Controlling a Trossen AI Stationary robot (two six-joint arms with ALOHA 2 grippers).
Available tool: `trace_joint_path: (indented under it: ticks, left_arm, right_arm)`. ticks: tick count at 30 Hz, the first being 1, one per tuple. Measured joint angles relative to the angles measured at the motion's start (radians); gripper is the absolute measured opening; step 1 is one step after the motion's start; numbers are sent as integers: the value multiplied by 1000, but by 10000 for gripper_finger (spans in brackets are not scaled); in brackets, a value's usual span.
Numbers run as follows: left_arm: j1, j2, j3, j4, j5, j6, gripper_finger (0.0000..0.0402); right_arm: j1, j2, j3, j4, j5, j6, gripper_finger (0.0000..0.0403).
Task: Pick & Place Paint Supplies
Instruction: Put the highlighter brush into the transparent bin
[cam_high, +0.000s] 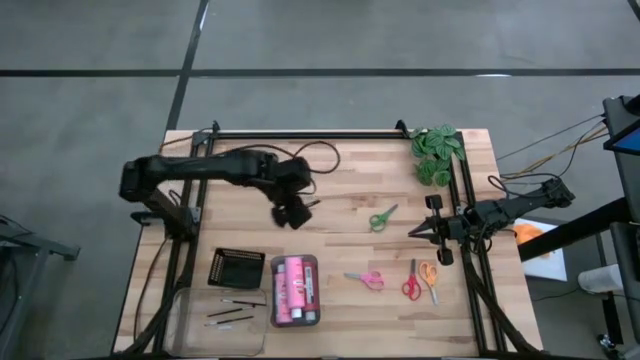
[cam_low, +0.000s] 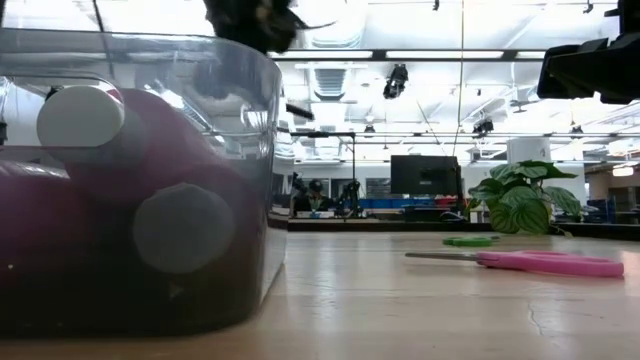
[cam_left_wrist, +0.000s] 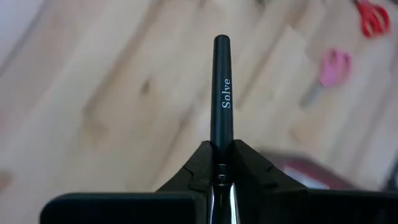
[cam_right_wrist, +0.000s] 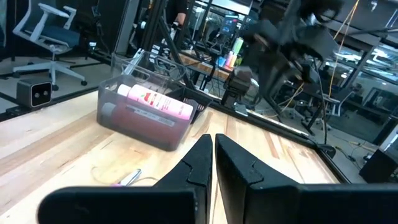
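The counter (cam_high: 340, 200) is pale wood planking with a plain grain. Up over its middle hangs the left gripper (cam_high: 291, 212), clenched on a thin black brush (cam_left_wrist: 221, 93); the smooth round handle pokes out between the fingers with "Solve" printed in white along it. The dark jointed left arm reaches across from the left edge, bent down at the wrist.

Near the front edge sits a clear tub (cam_high: 295, 291) with rounded walls, holding pink bottles (cam_high: 293, 290) laid on their sides; in the low view its plastic wall blurs the bottles and hides most of the left side. Beside it lie a black ridged tray (cam_high: 236, 268) and a clear tray (cam_high: 225, 318) with more thin brushes (cam_high: 238, 312).

Scissors are scattered flat: green (cam_high: 382, 217), pink (cam_high: 366, 279), red (cam_high: 411, 283), orange (cam_high: 429, 275).

The right gripper (cam_high: 423, 231) waits at the right edge, well apart from everything, fingers pressed together on nothing. A leafy plant (cam_high: 436, 152) fills the far right corner.
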Motion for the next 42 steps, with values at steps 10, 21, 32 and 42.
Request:
trace_joint_path:
  ticks: [10,21,32,42]
  left_arm:
    - [-268,-258,-111,-137,-32,-135,35]
    - [-777,-465,-370,2,-142,-518,35]
    - [-1036,-468,-606,308,-188,-706,35]
    - [-1063,-468,-858,650,-210,-716,35]
  right_arm:
    - [0,1,0,0,0,0,15]
    - [0,0,0,0,0,0,15]
    - [0,0,0,0,0,0,15]
    - [0,0,0,0,0,0,15]
